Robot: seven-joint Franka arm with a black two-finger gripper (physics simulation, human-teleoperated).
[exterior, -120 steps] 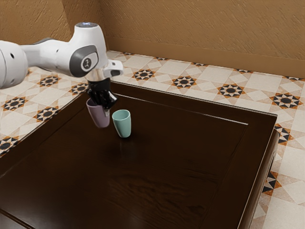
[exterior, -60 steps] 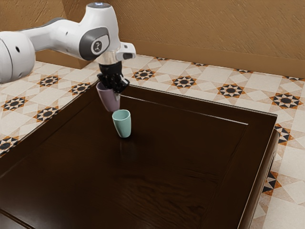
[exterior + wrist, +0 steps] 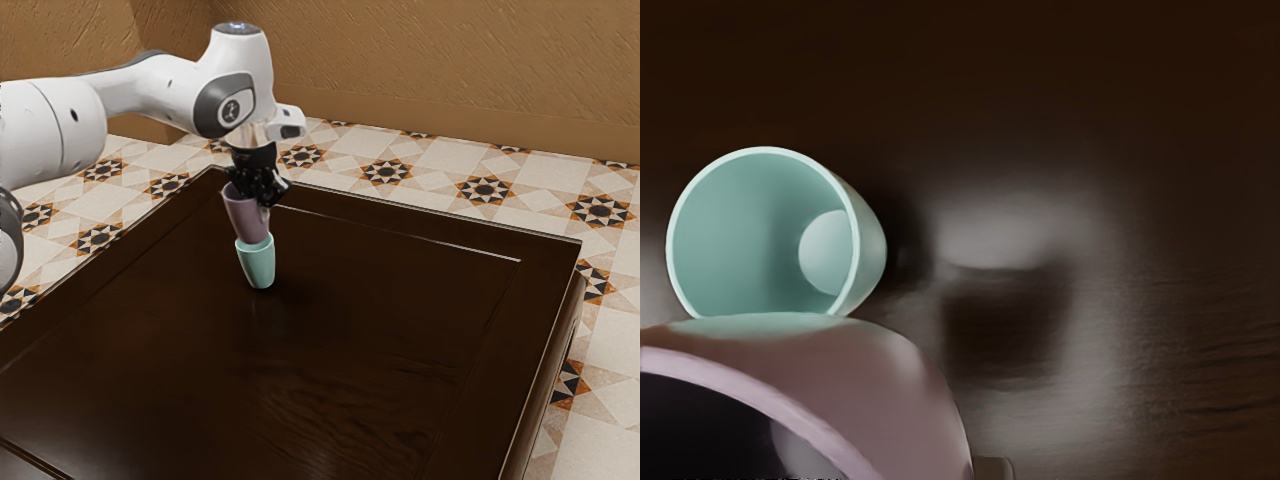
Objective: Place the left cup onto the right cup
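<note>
A mauve cup hangs upright in the air, my gripper shut on its rim. Below it and off to one side a teal cup stands upright on the dark wooden table. In the exterior view the mauve cup's base overlaps the teal cup's rim; whether they touch I cannot tell. In the wrist view the mauve cup is a large blur under my hand, and the open mouth of the teal cup lies just beyond it.
The table has a raised rim all around, and the cups stand near its back corner at the exterior view's left. A patterned tile floor surrounds the table, with a tan wall behind.
My hand has carried the mauve cup up and toward the exterior view's right, from beside the teal cup to a spot above it and still off to one side. The teal cup has stayed put.
</note>
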